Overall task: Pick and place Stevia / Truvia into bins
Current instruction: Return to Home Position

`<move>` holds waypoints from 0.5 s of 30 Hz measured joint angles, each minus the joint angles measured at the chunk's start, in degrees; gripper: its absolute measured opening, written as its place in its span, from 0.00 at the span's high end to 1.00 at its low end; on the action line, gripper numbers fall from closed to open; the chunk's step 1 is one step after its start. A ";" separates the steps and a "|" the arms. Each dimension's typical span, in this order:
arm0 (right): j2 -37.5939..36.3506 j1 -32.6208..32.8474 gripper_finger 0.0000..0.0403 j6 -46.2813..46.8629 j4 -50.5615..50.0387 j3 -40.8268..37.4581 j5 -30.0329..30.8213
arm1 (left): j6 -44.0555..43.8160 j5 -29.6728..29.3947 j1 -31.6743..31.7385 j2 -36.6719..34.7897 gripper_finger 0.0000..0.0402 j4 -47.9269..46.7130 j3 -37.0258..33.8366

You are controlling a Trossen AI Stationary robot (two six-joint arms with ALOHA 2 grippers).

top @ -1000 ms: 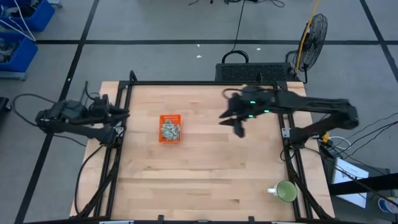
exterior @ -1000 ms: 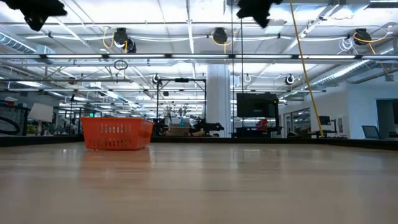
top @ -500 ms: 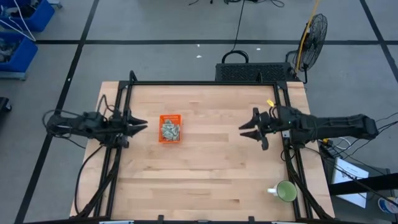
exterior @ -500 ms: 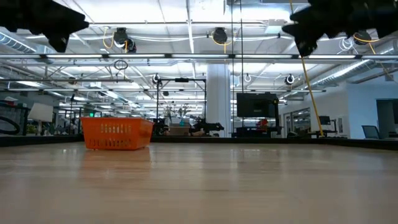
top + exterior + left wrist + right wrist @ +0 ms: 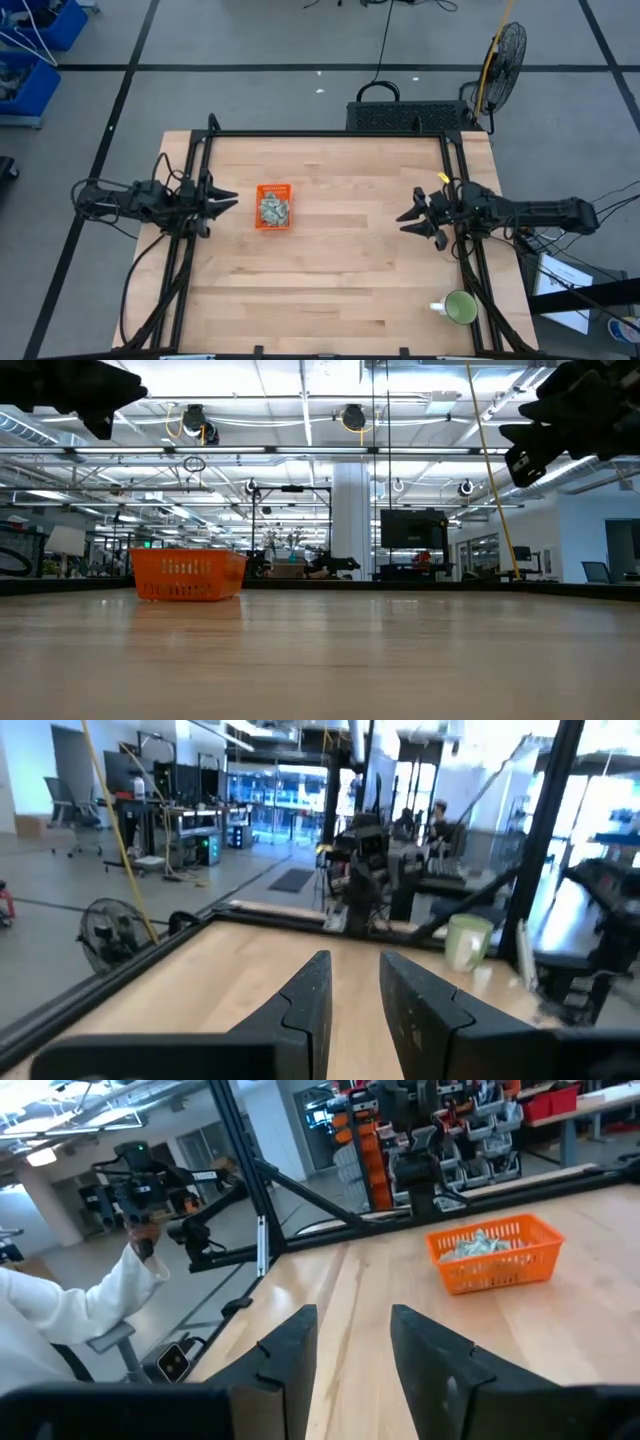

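The right gripper (image 5: 408, 220) has pulled back from mid-table to the table's (image 5: 340, 280) right edge, while the left gripper (image 5: 228, 203) has barely shifted at the left edge. Both sets of jaws are apart and empty, as each wrist view shows. The sachets (image 5: 273, 209) lie heaped in the orange bin (image 5: 273, 187), just beside the left gripper. I spot no loose packet on the boards, though one that small could escape the high view. So this looks like the retreat to rest: what's left is folding both arms back without clipping the black frame rails (image 5: 462, 250). The green mug (image 5: 461, 308) sits well clear at the front right corner. A person's white sleeve (image 5: 60, 1305) shows beyond the table.
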 joint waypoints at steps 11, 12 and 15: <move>-7.04 0.00 0.69 -3.47 6.10 -5.97 0.02 | 1.60 -0.04 0.02 0.04 0.77 17.16 -10.27; -7.07 0.00 0.69 -2.90 6.57 -6.43 0.08 | 1.25 -0.01 0.02 0.04 0.77 18.56 -11.00; -6.96 0.00 0.69 -1.59 6.64 -7.19 2.72 | 0.65 0.24 0.04 0.07 0.77 19.29 -13.10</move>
